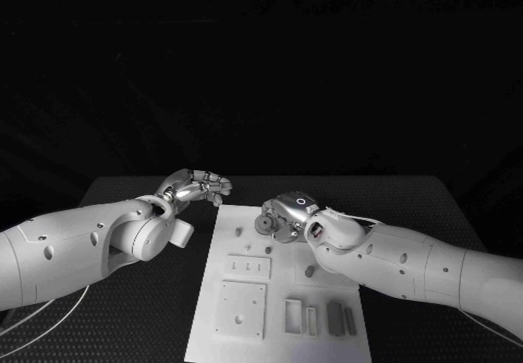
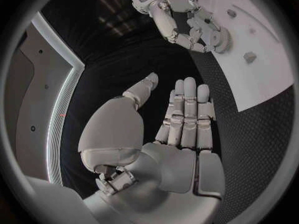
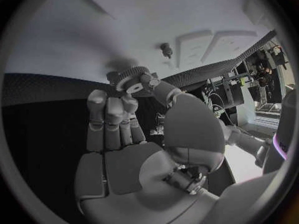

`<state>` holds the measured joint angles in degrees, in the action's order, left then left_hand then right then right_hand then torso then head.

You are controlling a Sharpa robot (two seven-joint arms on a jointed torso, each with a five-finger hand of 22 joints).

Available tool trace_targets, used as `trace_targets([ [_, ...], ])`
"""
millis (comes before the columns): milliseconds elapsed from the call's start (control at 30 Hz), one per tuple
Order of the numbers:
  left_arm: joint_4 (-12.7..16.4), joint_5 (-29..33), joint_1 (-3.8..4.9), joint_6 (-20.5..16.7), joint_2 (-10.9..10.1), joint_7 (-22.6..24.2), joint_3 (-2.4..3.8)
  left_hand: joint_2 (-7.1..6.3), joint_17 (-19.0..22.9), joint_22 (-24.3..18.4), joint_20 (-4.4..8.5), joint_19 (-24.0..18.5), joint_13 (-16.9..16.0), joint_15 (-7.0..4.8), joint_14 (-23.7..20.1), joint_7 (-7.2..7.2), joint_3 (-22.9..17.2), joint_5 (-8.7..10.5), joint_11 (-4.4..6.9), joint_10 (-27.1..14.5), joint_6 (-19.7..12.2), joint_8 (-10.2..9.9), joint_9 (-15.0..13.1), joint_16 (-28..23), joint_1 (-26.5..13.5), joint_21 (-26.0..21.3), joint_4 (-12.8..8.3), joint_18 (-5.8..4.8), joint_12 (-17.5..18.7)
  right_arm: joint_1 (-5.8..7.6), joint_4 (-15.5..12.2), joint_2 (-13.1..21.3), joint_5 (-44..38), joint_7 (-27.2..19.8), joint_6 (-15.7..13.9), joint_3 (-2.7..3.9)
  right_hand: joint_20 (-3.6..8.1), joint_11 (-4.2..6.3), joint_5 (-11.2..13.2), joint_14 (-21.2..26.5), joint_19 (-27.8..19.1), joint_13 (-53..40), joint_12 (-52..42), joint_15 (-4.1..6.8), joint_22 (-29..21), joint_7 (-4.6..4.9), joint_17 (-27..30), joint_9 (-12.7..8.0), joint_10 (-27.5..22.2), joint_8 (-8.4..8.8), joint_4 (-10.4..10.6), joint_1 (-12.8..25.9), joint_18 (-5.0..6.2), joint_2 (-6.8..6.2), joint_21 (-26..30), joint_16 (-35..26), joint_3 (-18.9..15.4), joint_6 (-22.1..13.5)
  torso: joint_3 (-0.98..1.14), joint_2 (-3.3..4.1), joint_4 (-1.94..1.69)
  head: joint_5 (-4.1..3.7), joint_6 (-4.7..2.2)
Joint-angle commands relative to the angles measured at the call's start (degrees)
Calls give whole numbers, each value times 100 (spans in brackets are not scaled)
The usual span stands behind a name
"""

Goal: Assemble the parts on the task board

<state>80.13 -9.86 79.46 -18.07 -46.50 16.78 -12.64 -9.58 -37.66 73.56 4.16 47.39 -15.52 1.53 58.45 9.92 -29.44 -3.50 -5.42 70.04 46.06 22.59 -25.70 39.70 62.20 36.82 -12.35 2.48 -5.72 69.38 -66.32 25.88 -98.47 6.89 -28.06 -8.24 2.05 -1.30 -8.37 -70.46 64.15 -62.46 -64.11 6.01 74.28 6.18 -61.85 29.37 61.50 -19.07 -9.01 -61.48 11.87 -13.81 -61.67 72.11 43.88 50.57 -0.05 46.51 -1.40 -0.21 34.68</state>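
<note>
The white task board (image 1: 278, 302) lies in the middle of the black table. My right hand (image 1: 286, 215) hovers over the board's far end and pinches a small toothed gear (image 1: 265, 224) between thumb and fingers. The right wrist view shows the gear (image 3: 132, 77) at the fingertips of that hand (image 3: 124, 129), just above the board (image 3: 93, 35) and close to a short peg (image 3: 167, 49). My left hand (image 1: 196, 185) hangs above the table beside the board's far left corner. In its own wrist view the left hand (image 2: 181, 119) has straight fingers and an empty palm.
The board carries a square plate (image 1: 242, 308), a smaller raised rectangle (image 1: 249, 266), upright slotted pieces (image 1: 294, 316) and narrow bars (image 1: 335, 318) near its front edge, and small pegs (image 1: 310, 271). Black matting lies on both sides of the board.
</note>
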Motion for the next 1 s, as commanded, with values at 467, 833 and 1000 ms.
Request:
trace_targets([
  [467,-5,0,4,30,26,43,5,7,10,-10,-10,-37,-12,6,-29,9,-26,33,-19,-20,-27,-31,-12,20,-31,22,-5,115,43,-37,98,-82,-118,-1,84,-65,2,169,21,16,18,14,-1,32,-15,-33,17,-7,-271,75,17,-15,313,-88,-28,-29,1,781,4,-3,12,26,37],
  [833,-8,0,4,27,22,37,5,5,11,-11,-10,-38,-16,6,-30,11,-26,34,-20,-20,-28,-35,-15,20,-31,23,-5,115,47,-41,155,-121,-96,10,86,-73,-17,103,109,53,-28,24,17,-24,-41,40,30,-69,-334,213,-9,-34,313,-138,-5,-66,-4,592,0,-3,8,34,39],
  [1000,-6,0,4,25,25,37,5,3,11,-11,-11,-38,-17,6,-30,12,-25,34,-20,-20,-29,-38,-16,20,-32,23,-5,115,48,-40,157,-126,-18,14,140,-74,-21,25,133,83,-46,33,24,-93,-51,126,34,-167,-377,381,-30,-54,313,-189,-4,-86,-13,329,-3,-4,10,31,42],
])
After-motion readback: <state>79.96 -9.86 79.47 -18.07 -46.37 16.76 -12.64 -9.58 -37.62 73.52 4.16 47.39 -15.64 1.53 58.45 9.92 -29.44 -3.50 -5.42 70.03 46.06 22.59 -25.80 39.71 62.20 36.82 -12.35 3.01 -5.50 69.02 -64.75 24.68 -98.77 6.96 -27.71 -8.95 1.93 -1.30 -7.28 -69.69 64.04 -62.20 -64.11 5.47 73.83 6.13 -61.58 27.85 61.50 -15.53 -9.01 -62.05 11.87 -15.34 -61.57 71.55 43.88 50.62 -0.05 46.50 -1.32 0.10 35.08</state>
